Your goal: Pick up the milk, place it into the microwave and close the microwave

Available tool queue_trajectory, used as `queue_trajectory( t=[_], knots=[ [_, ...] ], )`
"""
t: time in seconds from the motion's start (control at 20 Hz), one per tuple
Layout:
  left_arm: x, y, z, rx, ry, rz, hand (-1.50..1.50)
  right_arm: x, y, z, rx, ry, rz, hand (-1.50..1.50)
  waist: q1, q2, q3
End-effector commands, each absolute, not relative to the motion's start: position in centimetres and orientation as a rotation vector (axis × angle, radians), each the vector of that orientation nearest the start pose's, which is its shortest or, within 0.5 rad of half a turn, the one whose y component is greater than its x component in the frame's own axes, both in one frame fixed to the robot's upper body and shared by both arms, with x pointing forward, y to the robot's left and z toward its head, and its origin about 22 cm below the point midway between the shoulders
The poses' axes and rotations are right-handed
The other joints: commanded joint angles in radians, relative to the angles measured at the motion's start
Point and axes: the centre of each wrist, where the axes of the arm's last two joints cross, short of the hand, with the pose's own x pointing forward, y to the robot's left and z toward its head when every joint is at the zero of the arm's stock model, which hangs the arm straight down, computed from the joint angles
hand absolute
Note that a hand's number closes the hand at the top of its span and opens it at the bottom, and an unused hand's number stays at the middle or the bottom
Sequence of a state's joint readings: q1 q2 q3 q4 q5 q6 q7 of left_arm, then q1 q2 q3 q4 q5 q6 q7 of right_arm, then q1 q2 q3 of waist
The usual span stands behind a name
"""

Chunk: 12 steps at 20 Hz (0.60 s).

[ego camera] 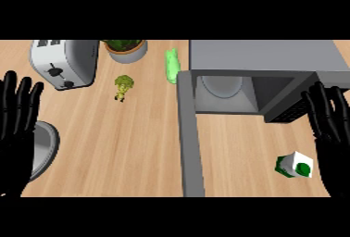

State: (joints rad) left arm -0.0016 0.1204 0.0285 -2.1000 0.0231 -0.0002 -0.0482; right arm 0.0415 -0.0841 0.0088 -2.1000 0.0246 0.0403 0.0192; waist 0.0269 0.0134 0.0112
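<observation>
My left hand [19,125] rests at nine o'clock on the edge of my view, fingers straight and pointing up, holding nothing. My right hand [333,134] is at three o'clock, fingers likewise straight and spread, empty too. The milk carton [295,165], white with green sides, stands on the wooden counter [116,139] at about four o'clock, just beside my right palm, though I cannot tell whether I touch it. The microwave [266,55] sits at one o'clock with its door [191,148] swung wide open, the door running as a long grey bar down the middle of my view toward six o'clock. Inside the cavity I see the round glass plate [222,85]. The milk is outside the microwave, at the near right of its opening. At eleven o'clock is a silver toaster [63,62], with a potted plant [125,48] at twelve beside it. A small piece of broccoli [123,86] lies near the middle left, and a long green vegetable [171,66] lies against the microwave's left side. Under my left hand a grey round rim [46,148] shows at eight o'clock.
</observation>
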Motion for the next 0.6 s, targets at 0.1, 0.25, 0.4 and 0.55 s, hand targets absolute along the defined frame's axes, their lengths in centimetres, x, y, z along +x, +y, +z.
queue_trajectory(
  t=[0.1,0.25,0.4,0.55],
  knots=[
    [20.8,24.9,12.7,0.069,-2.103,-0.132,-1.50,19.8,-25.7,11.1,-0.032,-2.059,0.159,-1.50,-0.028,-0.014,-0.011],
    [21.6,26.5,12.3,0.046,-2.077,-0.175,-1.50,20.2,-29.3,12.3,-0.044,-2.100,0.156,-1.50,-0.030,-0.014,-0.011],
    [20.4,24.6,11.5,0.005,-1.981,-0.008,-1.50,19.5,-29.3,12.4,0.096,-2.011,0.029,-1.50,-0.030,-0.015,-0.011],
    [18.8,27.0,12.3,0.032,-1.967,-0.015,-1.50,19.9,-29.4,9.7,0.074,-1.988,-0.002,-1.50,-0.024,-0.014,-0.011]
  ],
)
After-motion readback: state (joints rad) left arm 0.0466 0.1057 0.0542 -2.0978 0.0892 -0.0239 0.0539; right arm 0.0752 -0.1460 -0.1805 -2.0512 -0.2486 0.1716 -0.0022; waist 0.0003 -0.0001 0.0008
